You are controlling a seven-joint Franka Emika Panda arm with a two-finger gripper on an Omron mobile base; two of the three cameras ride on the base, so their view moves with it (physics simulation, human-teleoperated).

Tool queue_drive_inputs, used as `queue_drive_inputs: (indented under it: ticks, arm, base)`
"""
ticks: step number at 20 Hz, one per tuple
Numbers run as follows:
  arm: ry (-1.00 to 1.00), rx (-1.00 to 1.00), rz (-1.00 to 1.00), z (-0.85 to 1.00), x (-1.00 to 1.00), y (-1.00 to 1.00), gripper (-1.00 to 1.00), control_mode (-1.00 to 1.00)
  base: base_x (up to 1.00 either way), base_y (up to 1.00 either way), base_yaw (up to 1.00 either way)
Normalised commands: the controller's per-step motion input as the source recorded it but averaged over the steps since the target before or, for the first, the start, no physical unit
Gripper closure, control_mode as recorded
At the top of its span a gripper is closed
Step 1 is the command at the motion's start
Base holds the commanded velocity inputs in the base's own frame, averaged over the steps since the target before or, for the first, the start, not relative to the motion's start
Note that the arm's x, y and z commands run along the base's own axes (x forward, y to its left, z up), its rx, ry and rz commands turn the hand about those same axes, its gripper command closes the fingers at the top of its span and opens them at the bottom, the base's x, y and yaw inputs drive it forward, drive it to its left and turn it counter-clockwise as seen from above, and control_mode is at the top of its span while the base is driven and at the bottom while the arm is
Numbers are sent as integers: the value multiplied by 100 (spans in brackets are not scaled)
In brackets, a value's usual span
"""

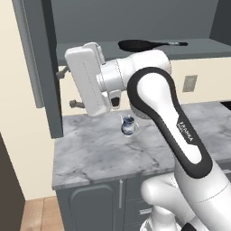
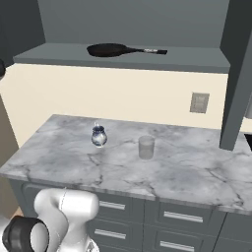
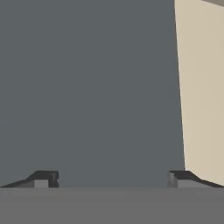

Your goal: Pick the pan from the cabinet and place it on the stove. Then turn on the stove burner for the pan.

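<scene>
The dark pan point(image 1: 137, 44) point(image 2: 107, 49) lies on the open cabinet's shelf point(image 1: 203, 50) point(image 2: 197, 58), with its long handle pointing right. My gripper point(image 1: 67, 88) point(image 3: 112, 178) is up at shelf height, left of the pan and well apart from it. It points left at the swung-out cabinet door point(image 1: 45, 67). The fingers point(image 3: 43, 178) stand wide open with nothing between them, and the grey door panel point(image 3: 87, 87) lies close ahead of them. The stove is barely in view at the right edge.
On the marble counter point(image 1: 90, 153) point(image 2: 197, 172) stand a small pale jug point(image 1: 128, 125) point(image 2: 98, 136) and a glass cup point(image 2: 146, 147). A wall outlet point(image 1: 190, 83) point(image 2: 199, 102) sits under the shelf. The other cabinet door point(image 2: 238, 74) hangs at the right. Drawers point(image 2: 177, 215) run below.
</scene>
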Motion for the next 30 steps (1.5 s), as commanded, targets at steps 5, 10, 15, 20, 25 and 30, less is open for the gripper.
queue_drive_inputs:
  ticks: [5, 10, 15, 20, 25, 30]
  arm:
    - [-13, -5, 0, 0, -4, -31, -100, -100]
    - [-16, -6, -2, 0, -10, -53, -100, -100]
    - [-18, -8, -5, 0, -7, -61, -100, -100]
    - [-16, -9, -7, 0, -11, -62, -100, -100]
    - [-14, -8, -12, 0, -11, -54, -100, -100]
    - [-11, -9, -17, 0, -4, -48, -100, -100]
  base:
    - [0, 0, 0]
    - [0, 0, 0]
    - [0, 0, 0]
    - [0, 0, 0]
    - [0, 0, 0]
    - [0, 0, 0]
